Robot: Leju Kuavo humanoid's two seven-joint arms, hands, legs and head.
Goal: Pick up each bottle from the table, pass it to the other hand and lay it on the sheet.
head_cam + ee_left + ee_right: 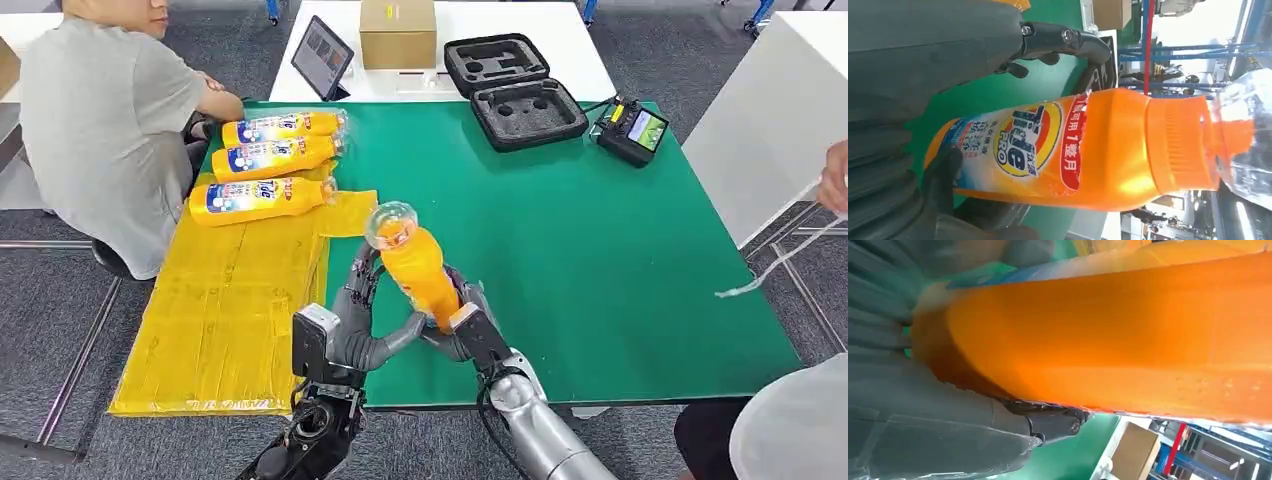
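Observation:
An orange detergent bottle (415, 265) with a clear cap stands upright above the front of the green table (600, 250). My right hand (465, 330) grips its lower end. My left hand (360, 310) is beside it on the sheet side, fingers spread behind the bottle and thumb reaching under it. In the left wrist view the bottle (1073, 145) lies across my palm with a green gap to the fingers (1068, 40). The right wrist view shows the bottle (1123, 335) pressed against my right hand (923, 430). Three more bottles (275, 157) lie at the far end of the yellow sheet (230, 320).
A person (100, 130) sits at the table's left by the sheet. At the back are a tablet (322, 57), a cardboard box (398, 33), an open black case (515, 90) and a controller (632, 130). Another person's hand (835, 180) holds a white cord at the right.

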